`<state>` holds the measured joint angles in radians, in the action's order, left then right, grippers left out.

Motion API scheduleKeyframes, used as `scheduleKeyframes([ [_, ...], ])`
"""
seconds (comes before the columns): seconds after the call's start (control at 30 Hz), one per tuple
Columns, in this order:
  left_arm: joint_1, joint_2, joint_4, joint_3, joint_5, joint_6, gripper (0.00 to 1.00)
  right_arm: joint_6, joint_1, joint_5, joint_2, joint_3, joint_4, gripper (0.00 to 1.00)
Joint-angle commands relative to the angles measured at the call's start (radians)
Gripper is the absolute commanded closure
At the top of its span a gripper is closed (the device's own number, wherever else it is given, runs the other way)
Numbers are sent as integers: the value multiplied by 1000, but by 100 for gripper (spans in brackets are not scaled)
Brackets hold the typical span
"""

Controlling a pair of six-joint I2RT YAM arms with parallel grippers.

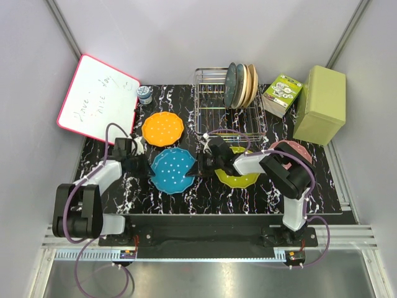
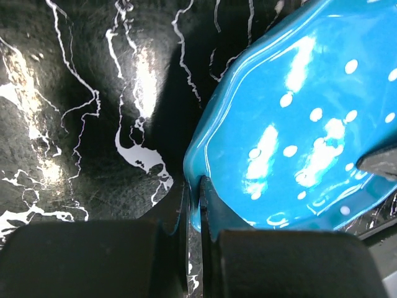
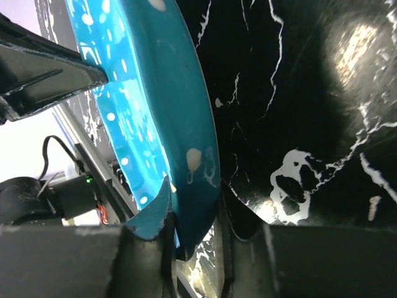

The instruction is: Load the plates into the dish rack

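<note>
Blue plate [image 1: 171, 169]: held at both rims over the marble table [image 1: 316, 194], near the dish rack [image 1: 217, 115], not loaded yet.
Left gripper [image 2: 193, 208]: clamped on its left rim.
Right gripper [image 3: 195, 233]: pinched on the right rim, likely for a handover.

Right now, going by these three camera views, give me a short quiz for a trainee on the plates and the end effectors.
1. Multiple choice: which colour of plate do the left end effector and the right end effector both clamp? A orange, B bright blue, C pink.
2. True or false: the yellow-green plate stands upright in the dish rack.
3. Short answer: which dotted plate lies nearest the whiteboard?
Key: 1 B, the bright blue plate, held at opposite edges. 2 False; it lies on the table, outside the rack. 3 The orange plate.
</note>
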<state>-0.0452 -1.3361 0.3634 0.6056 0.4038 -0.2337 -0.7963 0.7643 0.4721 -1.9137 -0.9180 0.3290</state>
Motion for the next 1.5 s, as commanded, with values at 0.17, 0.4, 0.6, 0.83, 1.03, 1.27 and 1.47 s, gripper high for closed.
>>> scheduleKeyframes([
  [0.17, -61, 38, -4, -24, 291, 33, 78, 127, 55, 114, 143, -29, 251, 100],
  [0.4, 112, 81, 11, 20, 404, 94, 35, 265, 34, 193, 272, -31, 44, 100],
  [0.6, 152, 272, 153, 207, 471, 227, 24, 414, -5, 183, 344, -122, -169, 100],
  [0.83, 189, 578, 233, 333, 400, 375, 9, 626, -20, -61, 355, -466, -563, 100],
  [1.03, 191, 586, 293, 399, 271, 393, 6, 718, -48, -399, 318, -764, -659, 100],
  [1.27, 191, 604, 237, 318, 268, 335, 6, 779, -76, -850, 223, -979, -535, 100],
  [1.47, 192, 607, 207, 261, 267, 320, 6, 904, -76, -1134, 93, -1065, -302, 100],
])
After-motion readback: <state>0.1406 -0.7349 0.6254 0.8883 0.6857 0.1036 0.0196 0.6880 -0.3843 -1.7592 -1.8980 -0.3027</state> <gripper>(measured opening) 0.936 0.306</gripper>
